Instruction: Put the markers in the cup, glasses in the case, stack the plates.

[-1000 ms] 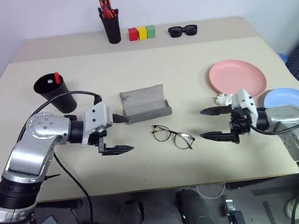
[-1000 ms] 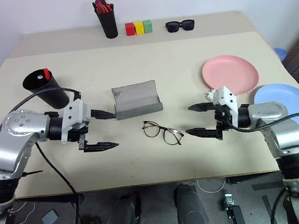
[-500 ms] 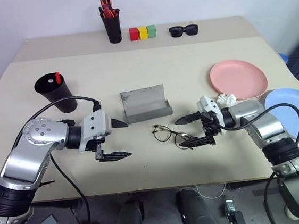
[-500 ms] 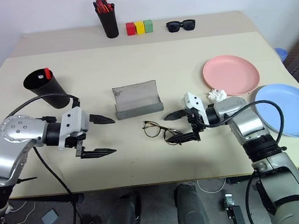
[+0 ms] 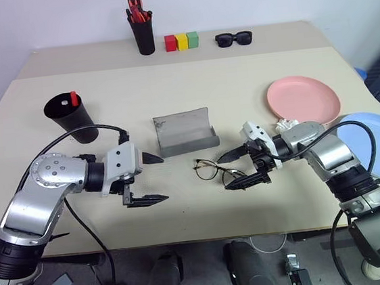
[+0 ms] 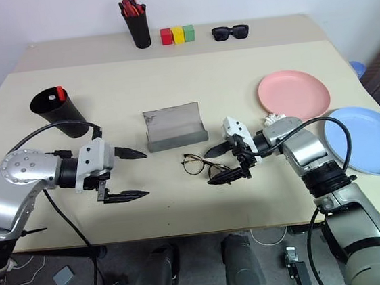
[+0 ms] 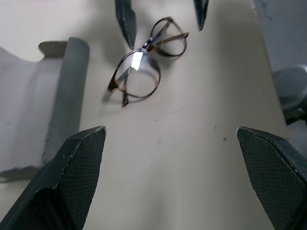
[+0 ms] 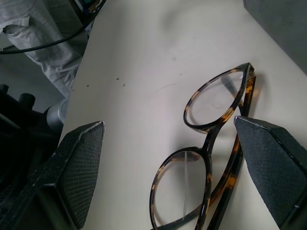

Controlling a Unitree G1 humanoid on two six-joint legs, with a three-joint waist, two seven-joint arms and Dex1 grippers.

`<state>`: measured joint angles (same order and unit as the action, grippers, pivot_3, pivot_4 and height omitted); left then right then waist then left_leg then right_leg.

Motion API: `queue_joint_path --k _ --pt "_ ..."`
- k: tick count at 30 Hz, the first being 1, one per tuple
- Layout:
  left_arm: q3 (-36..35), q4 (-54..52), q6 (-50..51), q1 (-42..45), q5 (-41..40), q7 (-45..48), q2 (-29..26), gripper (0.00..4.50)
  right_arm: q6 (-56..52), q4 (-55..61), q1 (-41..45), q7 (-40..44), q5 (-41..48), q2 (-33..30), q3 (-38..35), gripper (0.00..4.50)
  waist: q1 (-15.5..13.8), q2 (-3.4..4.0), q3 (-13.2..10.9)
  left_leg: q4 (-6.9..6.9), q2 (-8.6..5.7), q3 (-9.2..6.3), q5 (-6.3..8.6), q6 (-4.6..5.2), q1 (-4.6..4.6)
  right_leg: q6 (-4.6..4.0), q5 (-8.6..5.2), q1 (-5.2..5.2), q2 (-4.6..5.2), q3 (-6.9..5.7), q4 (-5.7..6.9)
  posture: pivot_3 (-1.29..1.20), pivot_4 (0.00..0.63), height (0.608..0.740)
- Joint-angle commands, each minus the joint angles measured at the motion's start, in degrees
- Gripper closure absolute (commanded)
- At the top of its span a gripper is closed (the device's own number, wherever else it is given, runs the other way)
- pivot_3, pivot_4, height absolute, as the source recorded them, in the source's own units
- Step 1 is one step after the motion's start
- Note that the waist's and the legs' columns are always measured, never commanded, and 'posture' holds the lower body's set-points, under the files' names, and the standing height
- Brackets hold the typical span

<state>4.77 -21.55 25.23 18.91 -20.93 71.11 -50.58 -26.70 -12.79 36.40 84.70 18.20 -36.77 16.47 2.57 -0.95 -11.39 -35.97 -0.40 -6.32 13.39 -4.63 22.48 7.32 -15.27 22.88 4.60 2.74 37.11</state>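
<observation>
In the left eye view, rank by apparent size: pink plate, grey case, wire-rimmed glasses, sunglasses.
1. pink plate
2. grey case
3. wire-rimmed glasses, a bit larger-looking than
4. sunglasses, though these lie at the table's far edge, so that last order is unsure.

The glasses (image 5: pixel 219 172) lie just before the case (image 5: pixel 185 133), plates (image 5: pixel 303 98) to the right.

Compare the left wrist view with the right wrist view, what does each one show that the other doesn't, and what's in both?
Left wrist view alone: the right pincer with its fingertips either side of the far lens.

Right wrist view alone: the right pincer's own pads up close, spread wide around the frames.

Both: the glasses lying folded on the beige table, not yet held, and part of the grey case beside them.
</observation>
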Motion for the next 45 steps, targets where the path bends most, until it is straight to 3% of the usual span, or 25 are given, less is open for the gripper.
queue_joint_path --k 1,9,15,18,24,33,45 --pt "-2.18 -2.24 -1.32 -0.67 -1.93 0.23 -0.5 0.03 0.36 0.15 1.4 0.52 -0.29 0.0 -0.47 0.04 -0.01 0.0 0.0 0.01 0.0 0.0 0.0 0.0 0.0 0.0 0.0 0.01 0.0 0.0 0.0 0.0 0.15 0.74" --pt "-5.28 -3.65 -2.01 -4.63 -5.26 -2.31 1.13 0.03 0.54 -0.39 1.38 0.21 -0.73 1.45 -0.17 0.04 -0.03 0.0 0.0 0.0 0.0 0.0 0.0 0.0 0.0 0.0 0.0 0.01 0.0 0.0 0.0 0.0 0.15 0.74" --pt "-9.27 -1.17 -13.39 -8.69 -3.84 -9.03 10.7 0.03 2.13 -2.07 0.99 -0.22 -1.83 1.98 -0.61 0.04 -0.12 0.0 0.0 0.0 0.0 0.01 0.0 0.0 0.01 0.0 0.0 0.0 0.02 0.0 -0.03 0.0 0.15 0.74" --pt "-9.06 -0.18 -14.98 -10.93 -4.13 -8.3 10.99 0.03 2.71 -2.32 0.24 -0.82 -1.6 2.33 -1.39 0.04 -0.1 0.0 0.0 -0.02 0.0 0.0 0.0 0.0 0.0 0.0 0.01 0.0 0.02 0.0 -0.01 0.0 0.15 0.74" --pt "-11.79 1.09 -11.94 -15.91 -13.2 -2.61 10.06 0.03 4.13 0.03 -2.92 -0.75 -0.77 1.27 -2.8 0.04 -0.05 0.0 0.0 0.01 0.0 0.02 0.02 0.03 0.0 -0.01 0.0 0.01 0.02 0.0 -0.03 0.0 0.15 0.74" --pt "-15.56 -0.41 -17.51 -22.78 -15.03 -4.98 14.92 0.03 5.81 1.57 -5.74 -2.95 0.13 1.74 -5.43 0.04 -0.11 0.01 0.01 -0.01 0.01 0.02 0.02 0.03 -0.01 -0.11 -0.05 -0.01 0.02 0.01 -0.04 0.0 0.15 0.74" --pt "-16.64 1.6 -20.74 -28.33 -15.32 1.09 11.66 0.03 0.31 2.74 -5.58 -4.25 -1.41 0.91 -3.46 0.04 -0.1 0.01 0.01 0.0 0.01 0.04 0.03 0.02 -0.01 -0.21 -0.1 -0.01 0.03 0.02 -0.08 0.0 0.15 0.74"
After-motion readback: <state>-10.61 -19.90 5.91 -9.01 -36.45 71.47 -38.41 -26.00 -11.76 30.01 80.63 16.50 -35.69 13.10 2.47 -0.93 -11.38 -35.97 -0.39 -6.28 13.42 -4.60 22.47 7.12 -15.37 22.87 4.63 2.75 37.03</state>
